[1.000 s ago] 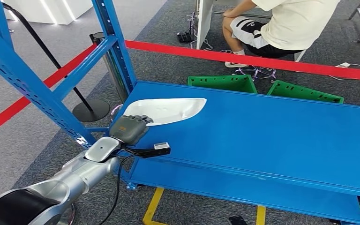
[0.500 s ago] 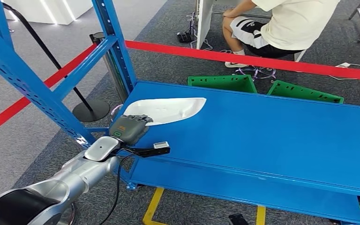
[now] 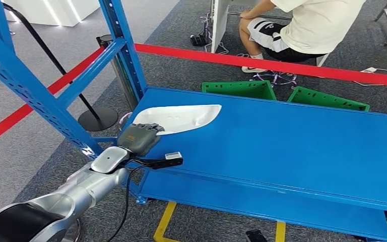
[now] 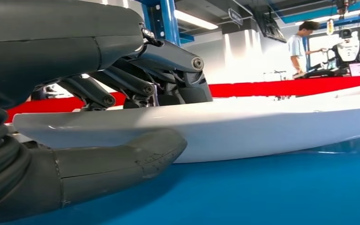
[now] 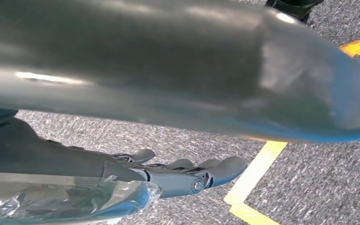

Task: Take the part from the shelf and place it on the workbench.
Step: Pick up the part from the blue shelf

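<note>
1. The left hand (image 3: 140, 137) is reached forward over the near left corner of the blue shelf (image 3: 292, 146).
2. The white part (image 3: 179, 118) is gripped at its near edge: thumb beneath, fingers (image 4: 136, 84) on top.
3. The part, smooth, shallow and elongated, is seen lying on the shelf beyond the hand.
4. The right hand (image 5: 187, 176) is hung over carpet, fingers loosely apart, nothing held.

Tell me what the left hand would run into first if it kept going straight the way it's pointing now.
It already meets it: the left hand has its fingers over the near edge of the white part and its thumb under it. Pushing on would probably just slide the part across the blue shelf.
</note>
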You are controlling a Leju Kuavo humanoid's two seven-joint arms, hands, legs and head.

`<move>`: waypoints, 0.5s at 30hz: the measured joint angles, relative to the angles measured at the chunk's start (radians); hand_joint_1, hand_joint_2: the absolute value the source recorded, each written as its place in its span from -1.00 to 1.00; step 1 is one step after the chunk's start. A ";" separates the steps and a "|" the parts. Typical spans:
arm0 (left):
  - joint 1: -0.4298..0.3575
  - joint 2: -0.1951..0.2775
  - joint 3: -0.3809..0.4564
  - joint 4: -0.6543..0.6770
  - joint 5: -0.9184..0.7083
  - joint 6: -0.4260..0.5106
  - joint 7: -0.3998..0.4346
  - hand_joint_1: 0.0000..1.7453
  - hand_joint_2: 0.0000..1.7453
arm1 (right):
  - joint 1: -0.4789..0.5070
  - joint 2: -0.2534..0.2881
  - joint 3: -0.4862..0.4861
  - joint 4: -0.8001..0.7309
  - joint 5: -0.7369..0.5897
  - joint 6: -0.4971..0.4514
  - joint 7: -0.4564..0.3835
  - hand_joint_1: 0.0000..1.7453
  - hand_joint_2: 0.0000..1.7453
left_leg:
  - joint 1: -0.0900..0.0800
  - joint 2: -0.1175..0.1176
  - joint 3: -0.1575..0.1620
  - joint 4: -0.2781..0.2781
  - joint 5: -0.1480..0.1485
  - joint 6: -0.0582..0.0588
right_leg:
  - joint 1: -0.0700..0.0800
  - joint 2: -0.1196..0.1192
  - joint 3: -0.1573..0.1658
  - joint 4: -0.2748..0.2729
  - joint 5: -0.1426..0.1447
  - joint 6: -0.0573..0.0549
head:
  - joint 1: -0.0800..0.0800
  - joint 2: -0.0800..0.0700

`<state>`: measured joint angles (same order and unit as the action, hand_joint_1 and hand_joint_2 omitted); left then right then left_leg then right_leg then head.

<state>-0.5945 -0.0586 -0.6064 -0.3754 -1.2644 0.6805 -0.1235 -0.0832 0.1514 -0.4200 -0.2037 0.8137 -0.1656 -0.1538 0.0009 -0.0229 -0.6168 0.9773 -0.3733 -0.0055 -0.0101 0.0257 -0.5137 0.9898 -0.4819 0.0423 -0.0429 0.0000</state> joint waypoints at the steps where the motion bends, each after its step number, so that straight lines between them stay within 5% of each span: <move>1: 0.000 -0.001 0.001 0.000 0.003 0.002 -0.005 0.91 1.00 | 0.000 0.000 0.000 0.000 0.000 0.000 0.000 -1.00 -1.00 | 0.000 0.000 0.000 0.000 0.000 0.000 | 0.000 0.000 0.000 0.000 0.000 0.000 | 0.000 0.000; 9: -0.018 -0.002 0.000 -0.002 -0.036 0.023 -0.029 0.70 1.00 | -0.006 0.000 -0.001 0.000 0.000 0.002 0.000 -1.00 -1.00 | 0.000 0.000 0.000 0.000 0.000 0.000 | 0.000 0.000 0.000 0.000 0.000 0.000 | 0.000 0.000; 15: -0.025 -0.041 -0.015 -0.055 -0.024 0.017 -0.136 0.55 1.00 | -0.015 0.003 -0.002 0.000 -0.004 0.003 0.007 -1.00 -1.00 | -0.001 -0.001 -0.001 0.000 0.000 0.001 | -0.001 -0.001 0.000 0.000 0.000 0.000 | 0.000 0.000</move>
<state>-0.6200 -0.0997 -0.6210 -0.4306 -1.2888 0.6979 -0.2594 -0.0978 0.1540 -0.4217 -0.2037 0.8095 -0.1626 -0.1470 0.0004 -0.0234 -0.6176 0.9774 -0.3730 -0.0047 -0.0109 0.0247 -0.5142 0.9896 -0.4817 0.0426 -0.0428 0.0000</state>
